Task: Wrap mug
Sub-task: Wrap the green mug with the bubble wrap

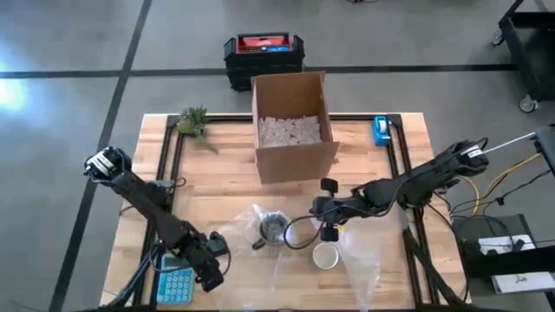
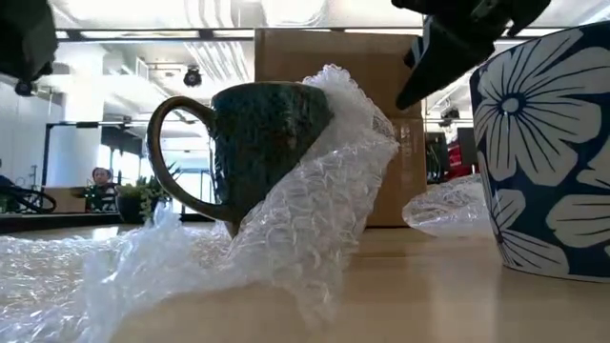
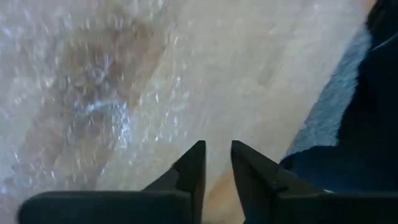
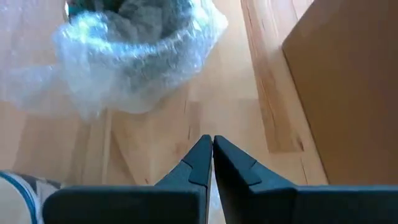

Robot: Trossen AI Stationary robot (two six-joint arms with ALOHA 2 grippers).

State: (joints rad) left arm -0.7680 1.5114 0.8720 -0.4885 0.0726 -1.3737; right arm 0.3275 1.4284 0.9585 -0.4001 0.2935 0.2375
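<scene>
Half done at best, by the look of it.

Far left: left tool [image 1: 211, 269] low over the pale wooden slatted surface [image 1: 234, 169], at the near edge of the clear bubble-wrap sheet [image 1: 232, 227], beside a teal calculator-like pad [image 1: 176, 283]. Fingers [image 3: 194, 168] narrowed to a slim gap in the left wrist view, nothing between them, wrap lying just beyond the tips.

Centre: dark green glazed ceramic mug with a brown handle [image 2: 250, 148] standing upright on the sheet, in front of the open brown cardboard box [image 1: 292, 124]. One flap of wrap pulled up against the side away from the handle; handle, rim and the facing side bare. Left to do, as judged: bringing the remaining sheet around and closing it over the top.

Right: right tool [image 1: 327, 221] raised just beside the mug, between it and a white-and-blue flower-patterned cup [image 2: 548, 152]. Fingers [image 4: 202, 163] pressed together, gripping nothing.

Hard to make out: where the sheet ends under the mug, and whether the second clear sheet [image 1: 360, 260] near the flowered cup joins the first. Right tool in the low view cut off by the top edge.
</scene>
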